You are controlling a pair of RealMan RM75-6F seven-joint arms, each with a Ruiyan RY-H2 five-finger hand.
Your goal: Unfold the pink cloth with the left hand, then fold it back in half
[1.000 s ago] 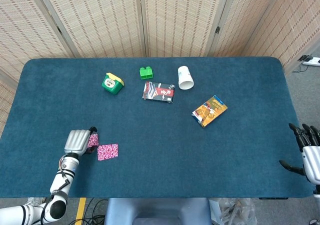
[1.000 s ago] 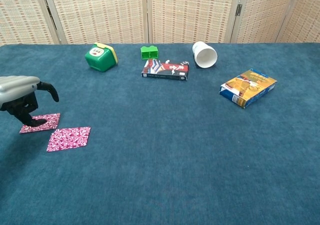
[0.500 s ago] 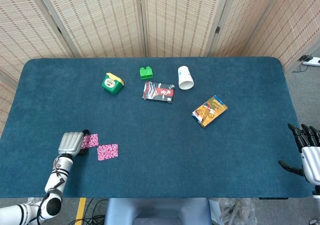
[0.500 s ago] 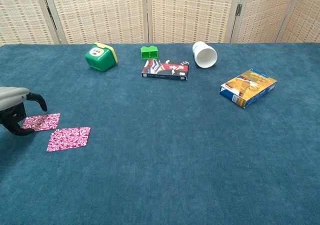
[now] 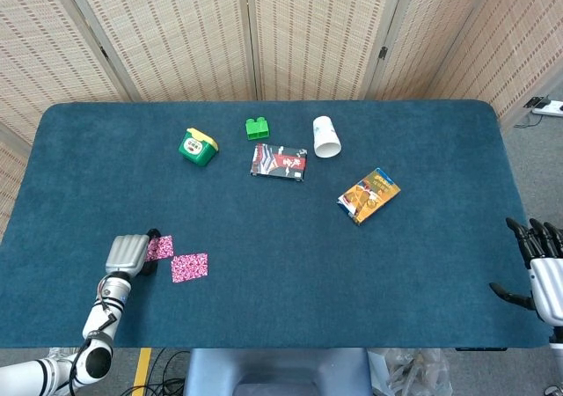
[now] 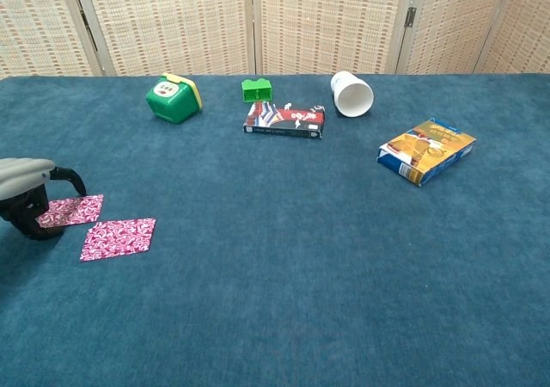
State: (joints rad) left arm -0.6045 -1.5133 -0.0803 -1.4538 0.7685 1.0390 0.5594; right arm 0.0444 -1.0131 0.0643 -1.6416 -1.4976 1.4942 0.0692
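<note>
The pink cloth is seen lying flat in two patterned patches near the table's front left edge. Its far-left patch is covered at the outer end by the left hand, fingers curled down onto it; a firm grip cannot be confirmed. The right hand is held off the right edge, fingers spread and empty. Farther back, an orange box, a tipped white cup and a green container are scattered.
</note>
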